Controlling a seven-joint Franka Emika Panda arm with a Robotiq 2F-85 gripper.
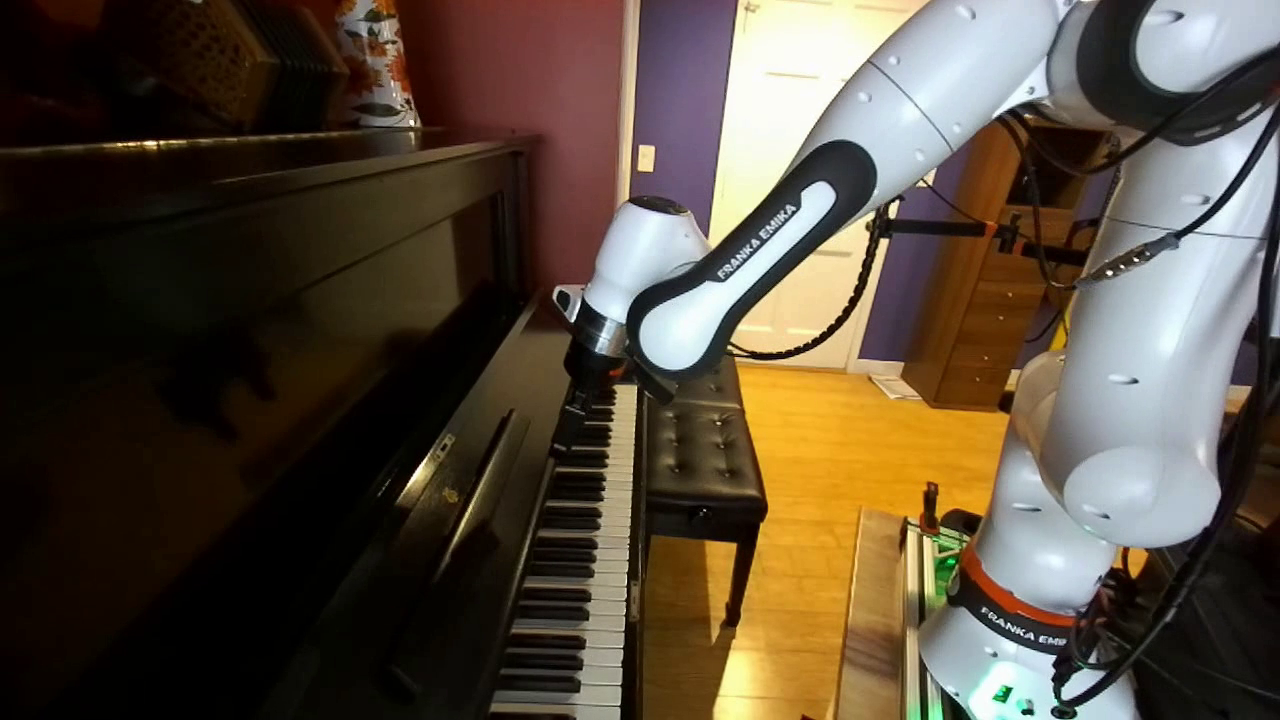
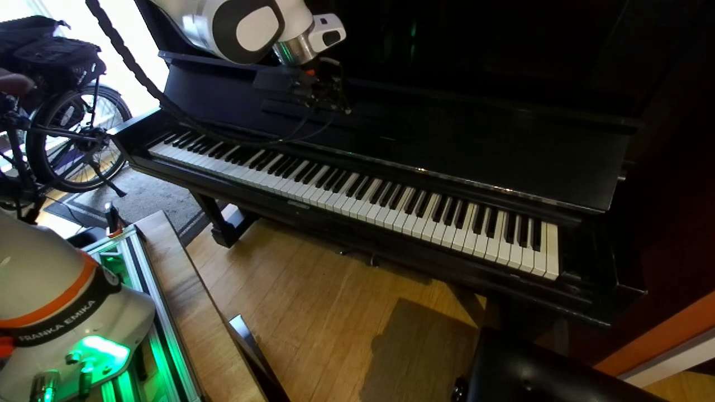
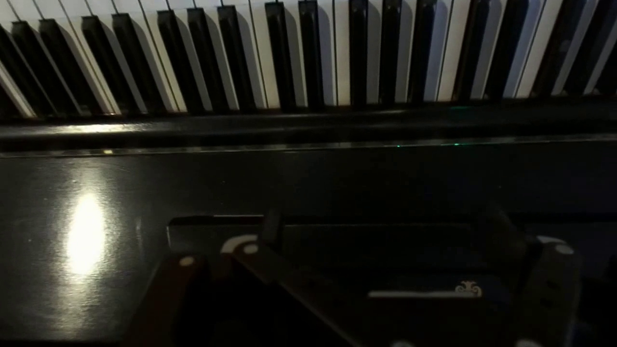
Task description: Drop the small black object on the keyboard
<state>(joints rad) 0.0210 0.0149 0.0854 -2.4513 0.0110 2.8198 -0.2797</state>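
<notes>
The keyboard is a long row of white and black keys on a glossy dark upright piano. It also shows in an exterior view and along the top of the wrist view. My gripper is in front of the piano's fallboard, on the back side of the keys; it also shows in an exterior view. In the wrist view my gripper has its fingers wide apart over the dark fallboard, with nothing visible held between them. I cannot make out the small black object; everything around the jaws is very dark.
A narrow dark ledge sticks out from the fallboard near the gripper. A black padded bench stands by the keys. A bicycle stands past the piano's end. A patterned vase stands on the piano top.
</notes>
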